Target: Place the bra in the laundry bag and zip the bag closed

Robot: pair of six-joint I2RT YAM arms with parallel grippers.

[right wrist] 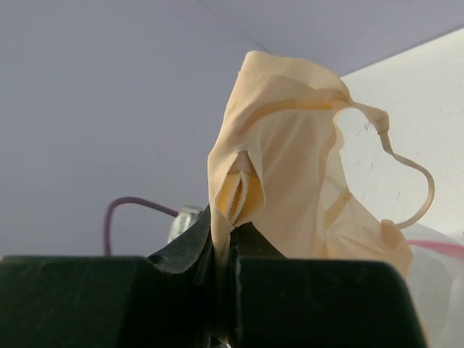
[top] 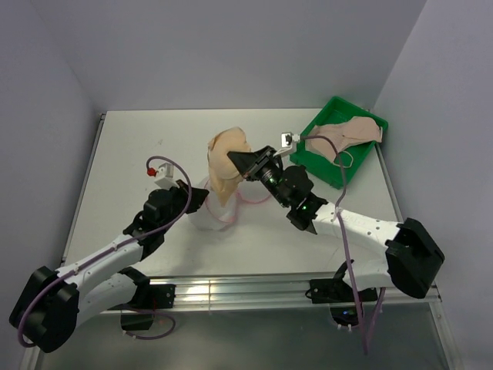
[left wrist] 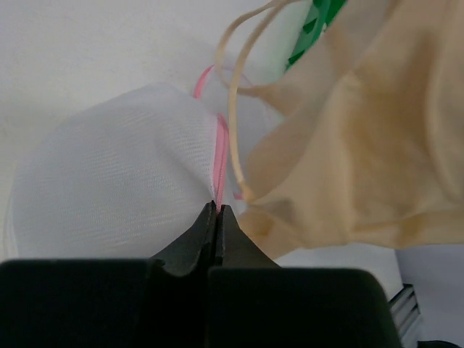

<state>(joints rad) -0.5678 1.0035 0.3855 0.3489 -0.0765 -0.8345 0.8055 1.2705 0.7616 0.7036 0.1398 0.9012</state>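
My right gripper (top: 240, 160) is shut on a fold of a peach-beige bra (top: 228, 163) and holds it in the air over the middle of the table; it also shows in the right wrist view (right wrist: 290, 174), cloth pinched between the jaws (right wrist: 230, 226). The bra hangs down to the white mesh laundry bag (top: 206, 212), whose pink zipper trim (left wrist: 220, 156) is pinched by my shut left gripper (left wrist: 218, 209). In the left wrist view the bra (left wrist: 362, 138) hangs just right of the bag (left wrist: 116, 188), its strap against the pink rim.
A green tray (top: 333, 146) stands at the back right with a second peach garment (top: 356, 129) draped in it. A small red-tipped fitting (top: 152, 171) sits on my left wrist. Purple cables run along both arms.
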